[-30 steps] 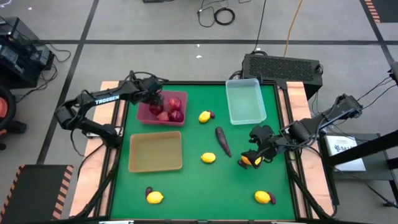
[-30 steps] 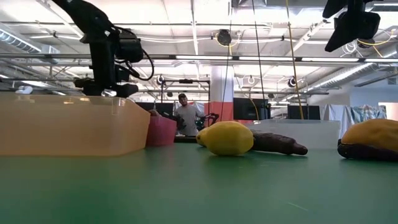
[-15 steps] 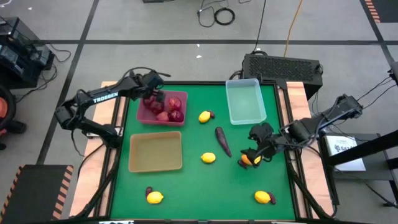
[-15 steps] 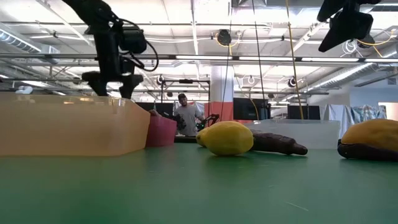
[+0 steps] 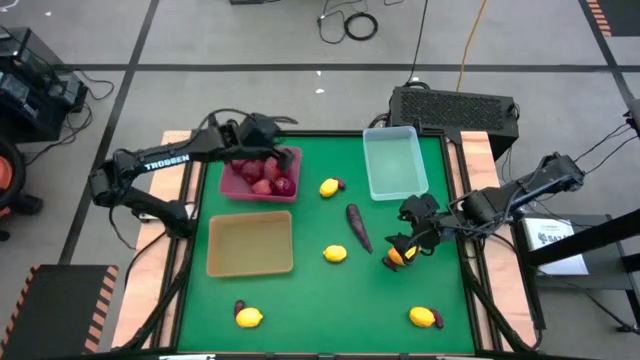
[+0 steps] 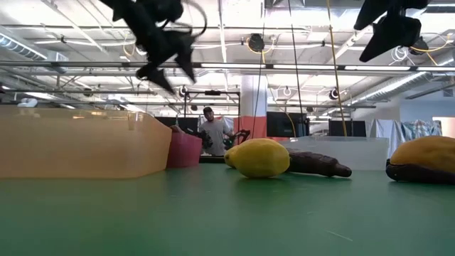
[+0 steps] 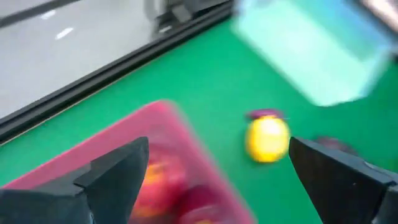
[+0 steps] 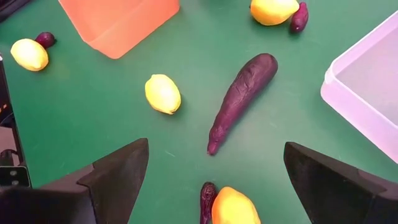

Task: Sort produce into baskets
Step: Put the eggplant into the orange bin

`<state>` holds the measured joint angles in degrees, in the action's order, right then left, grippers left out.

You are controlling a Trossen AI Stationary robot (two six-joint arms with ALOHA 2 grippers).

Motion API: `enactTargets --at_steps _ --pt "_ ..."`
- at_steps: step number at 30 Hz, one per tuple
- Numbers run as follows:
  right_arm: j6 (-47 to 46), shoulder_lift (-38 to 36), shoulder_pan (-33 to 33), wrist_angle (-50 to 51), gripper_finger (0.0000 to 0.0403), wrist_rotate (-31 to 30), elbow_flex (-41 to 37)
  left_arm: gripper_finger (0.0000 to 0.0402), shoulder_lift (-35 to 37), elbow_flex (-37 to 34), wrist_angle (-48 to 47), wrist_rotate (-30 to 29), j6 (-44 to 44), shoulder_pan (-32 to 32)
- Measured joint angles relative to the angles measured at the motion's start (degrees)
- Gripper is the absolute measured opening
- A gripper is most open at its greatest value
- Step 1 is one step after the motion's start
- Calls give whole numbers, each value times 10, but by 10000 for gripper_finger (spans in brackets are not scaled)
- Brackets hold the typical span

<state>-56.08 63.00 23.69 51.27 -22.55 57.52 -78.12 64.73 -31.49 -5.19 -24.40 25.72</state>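
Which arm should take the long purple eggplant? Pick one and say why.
Right. The right gripper hangs open beside the eggplant, which shows ahead in its wrist view. The left gripper is open over the maroon tray, farther off.

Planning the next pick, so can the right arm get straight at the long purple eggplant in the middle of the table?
Probably yes. The right tool hangs open just beside the eggplant, which lies alone on bare mat; only the lemon under the tool and another lemon are near.

a lab or workshop hall: exposed ceiling trusses (image 6: 234,67) and strip lights, hanging cables (image 6: 293,64), taped concrete floor (image 5: 300,50), monitors behind a person (image 6: 211,131).
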Motion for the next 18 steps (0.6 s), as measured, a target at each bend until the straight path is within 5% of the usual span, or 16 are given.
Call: enactTargets --at_steps 5,14,18 --pt "-2 0 -4 -2 363 0 0 393 -7 0 83 49 50 -96" --pt "-2 0 -8 -8 363 -1 0 393 -75 -1 158 -2 83 -219" --pt "-2 0 -8 -10 363 -1 0 393 -133 -1 215 33 86 -251"
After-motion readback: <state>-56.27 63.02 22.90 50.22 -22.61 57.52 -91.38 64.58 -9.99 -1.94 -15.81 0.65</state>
